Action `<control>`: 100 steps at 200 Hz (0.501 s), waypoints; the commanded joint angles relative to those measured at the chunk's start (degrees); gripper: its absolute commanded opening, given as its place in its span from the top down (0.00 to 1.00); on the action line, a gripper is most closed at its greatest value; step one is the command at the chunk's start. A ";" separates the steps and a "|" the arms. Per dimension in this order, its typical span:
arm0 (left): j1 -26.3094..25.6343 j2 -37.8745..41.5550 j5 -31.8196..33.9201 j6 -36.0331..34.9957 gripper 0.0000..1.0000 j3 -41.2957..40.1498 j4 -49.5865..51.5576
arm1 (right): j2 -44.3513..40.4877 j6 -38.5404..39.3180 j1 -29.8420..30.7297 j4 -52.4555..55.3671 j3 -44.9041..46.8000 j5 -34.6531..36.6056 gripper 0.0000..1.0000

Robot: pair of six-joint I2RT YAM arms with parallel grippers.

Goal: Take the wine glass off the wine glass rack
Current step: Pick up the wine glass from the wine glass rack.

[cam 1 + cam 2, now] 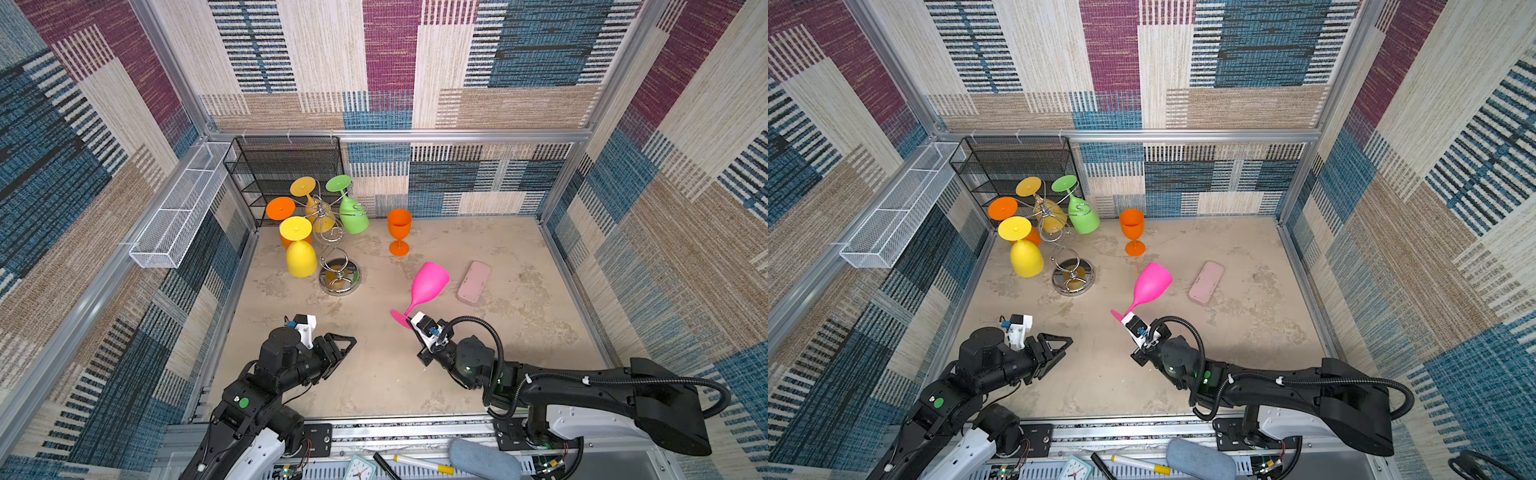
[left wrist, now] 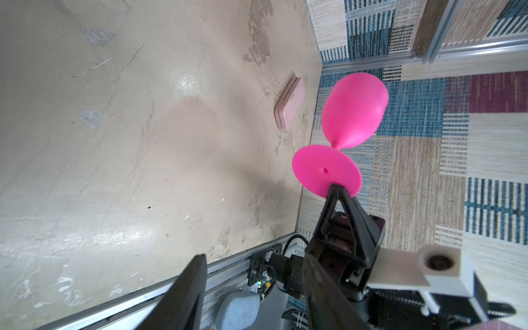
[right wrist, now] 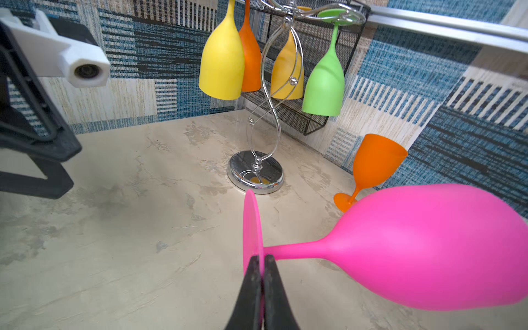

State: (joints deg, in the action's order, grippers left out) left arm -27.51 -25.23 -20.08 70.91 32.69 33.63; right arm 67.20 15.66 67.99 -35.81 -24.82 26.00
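Note:
The pink wine glass (image 1: 432, 282) (image 1: 1152, 284) is off the rack and tilted above the table's middle. My right gripper (image 1: 409, 322) (image 3: 261, 258) is shut on the edge of its round foot (image 2: 325, 171). The chrome wine glass rack (image 1: 339, 278) (image 3: 257, 174) stands at the back left. A yellow (image 1: 301, 257), an orange (image 1: 280, 208), an amber (image 1: 311, 199) and a green glass (image 1: 353, 212) hang upside down from it. At the front left my left gripper (image 1: 347, 353) (image 2: 257, 265) is open with nothing between its fingers.
An orange glass (image 1: 400, 230) stands upright right of the rack. A pink flat case (image 1: 473, 282) lies right of the pink glass. A black mesh shelf (image 1: 286, 174) fills the back left corner. A white mesh basket (image 1: 183, 208) hangs on the left wall.

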 commanded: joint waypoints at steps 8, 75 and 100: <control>0.03 -2.33 -0.32 7.36 0.43 0.45 -5.30 | 0.91 8.88 1.35 -6.38 0.70 2.38 1.00; 0.00 -7.77 0.44 14.26 0.44 -2.10 -13.89 | 5.61 18.42 5.01 -6.99 -1.04 6.61 1.00; 0.00 -11.13 -0.82 15.59 0.44 -1.84 -16.68 | 8.19 21.75 6.43 -7.91 -1.85 8.24 1.00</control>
State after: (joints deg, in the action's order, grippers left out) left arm -27.51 -34.24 -19.81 83.96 30.79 22.70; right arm 73.69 32.42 73.43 -40.49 -25.71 31.42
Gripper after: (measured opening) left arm 0.559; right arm 0.066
